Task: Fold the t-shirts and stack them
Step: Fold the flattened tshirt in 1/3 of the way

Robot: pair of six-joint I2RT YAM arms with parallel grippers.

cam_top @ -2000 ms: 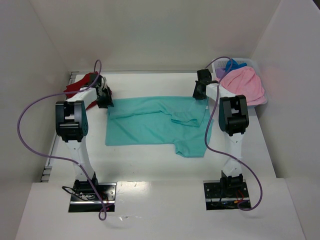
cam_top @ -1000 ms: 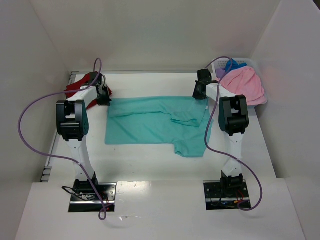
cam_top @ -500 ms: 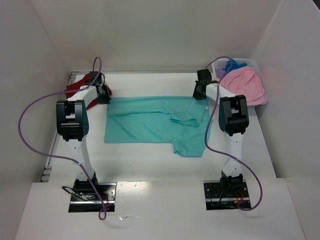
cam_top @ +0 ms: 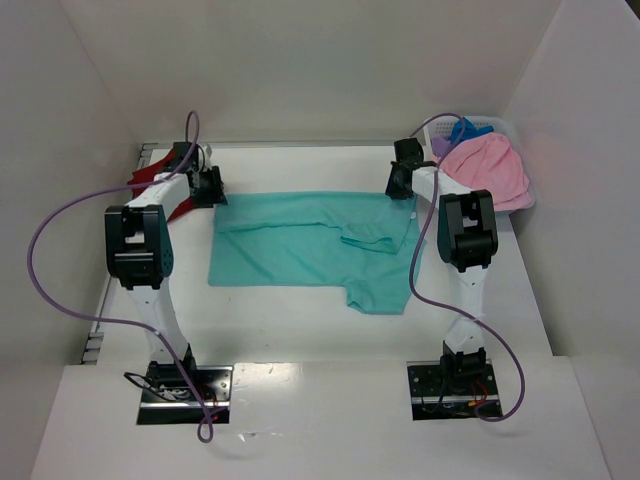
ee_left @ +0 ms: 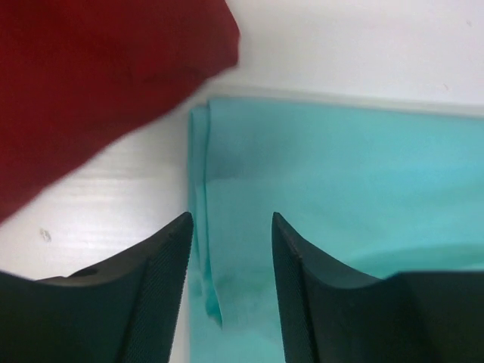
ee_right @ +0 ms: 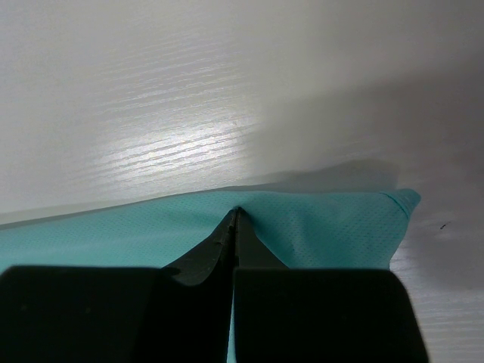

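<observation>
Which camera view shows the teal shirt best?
The top view: the whole teal shirt is visible there. The left wrist view shows only its folded corner beside the red shirt; the right wrist view only a strip of its edge.

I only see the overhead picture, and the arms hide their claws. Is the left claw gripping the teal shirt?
Observer: No. In the left wrist view the left gripper is open, jaws apart above the teal t-shirt's folded edge.
Operator: And the right claw?
Observer: The right gripper is shut on the teal t-shirt's far edge; fabric puckers at its tips.
Operator: Does the red cloth touch the teal?
Observer: No. The dark red t-shirt lies apart, bare table between.
</observation>
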